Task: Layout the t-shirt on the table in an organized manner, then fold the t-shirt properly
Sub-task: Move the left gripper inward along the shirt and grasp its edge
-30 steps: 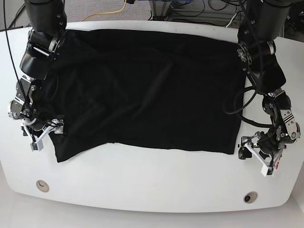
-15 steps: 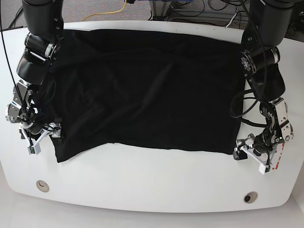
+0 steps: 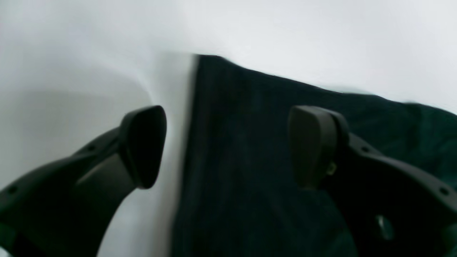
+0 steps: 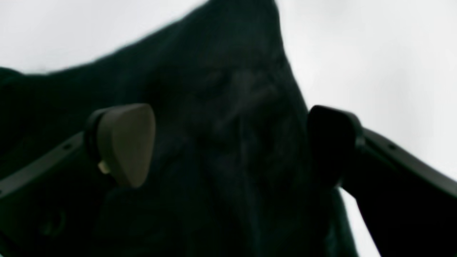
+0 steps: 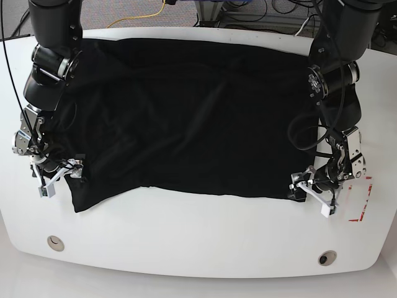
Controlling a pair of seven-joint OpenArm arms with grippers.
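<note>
Both claws are straddling the shirt (image 5: 186, 118) hem corners, jaws spread: left claw (image 3: 228, 146), right claw (image 4: 228, 142). Advice: drop to the worktop (image 5: 198, 242), pinch both layers evenly.

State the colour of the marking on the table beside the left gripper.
Red marking, clearest in the base view, on the white table.

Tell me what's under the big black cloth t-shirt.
The black cloth t-shirt lies spread on the white smooth table, which shows bare around its near edge. Whatever else might sit beneath the cloth is covered and cannot be seen.
</note>
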